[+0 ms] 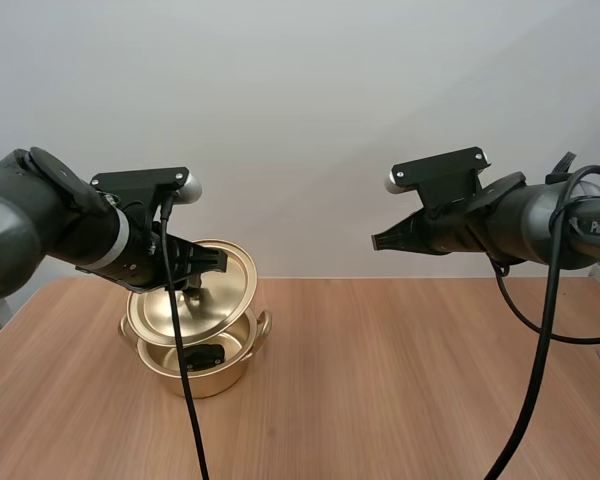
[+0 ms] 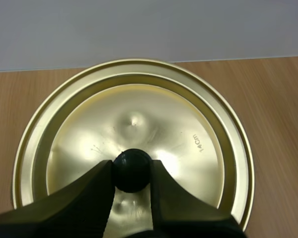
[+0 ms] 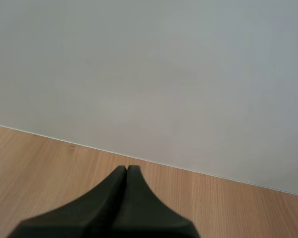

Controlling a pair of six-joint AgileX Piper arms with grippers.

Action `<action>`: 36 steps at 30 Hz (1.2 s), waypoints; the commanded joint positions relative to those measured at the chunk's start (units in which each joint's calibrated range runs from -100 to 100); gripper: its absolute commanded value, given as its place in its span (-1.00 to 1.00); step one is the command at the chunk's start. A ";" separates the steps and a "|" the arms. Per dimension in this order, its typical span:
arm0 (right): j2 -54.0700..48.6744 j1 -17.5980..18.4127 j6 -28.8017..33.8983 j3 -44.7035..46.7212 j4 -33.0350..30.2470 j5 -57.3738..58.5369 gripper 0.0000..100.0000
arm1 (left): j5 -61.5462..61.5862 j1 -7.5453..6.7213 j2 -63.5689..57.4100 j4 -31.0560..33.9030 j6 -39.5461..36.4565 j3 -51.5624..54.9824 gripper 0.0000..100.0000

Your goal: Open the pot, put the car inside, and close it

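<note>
high view: car (image 1: 208,353) in pot (image 1: 195,379); left end effector (image 2: 132,167) pinches lid (image 2: 139,111)

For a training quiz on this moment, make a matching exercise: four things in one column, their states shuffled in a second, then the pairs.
1 lid
2 pot
3 left hand
4 right hand

A shut on nothing, raised above the table
B open, standing on the table
C held tilted over the pot
D pinching the lid's knob

Pairs: 1-C; 2-B; 3-D; 4-A
</note>
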 commanded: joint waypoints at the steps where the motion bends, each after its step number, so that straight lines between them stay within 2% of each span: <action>1: 0.00 -0.03 0.03 0.08 -0.19 -0.03 -1.00 | 0.17 0.01 1.05 -0.06 -0.30 -0.03 -1.00; 10: 0.00 -0.03 0.03 0.08 -0.33 0.55 -1.00 | 2.02 0.01 6.13 1.92 -0.50 0.09 -1.00; 18: 0.00 -0.03 0.03 0.08 -0.33 0.55 -1.00 | -1.16 -0.22 10.61 3.21 -0.50 0.09 -1.00; 28: 0.00 -0.03 0.03 0.08 -0.33 1.12 -1.00 | -2.83 -0.22 11.42 3.55 0.01 0.09 -1.00; 31: 0.00 -0.03 0.03 0.08 -0.33 1.64 -1.00 | -2.66 -1.17 11.42 3.55 0.43 0.09 -1.00; 33: 0.00 -0.03 0.03 0.08 -0.33 2.42 -1.00 | -2.44 -2.69 11.42 3.76 0.43 0.09 -1.00; 36: 0.00 -0.03 0.03 0.08 -0.33 2.42 -1.00 | -5.00 -3.75 11.42 7.43 -1.10 0.09 -1.00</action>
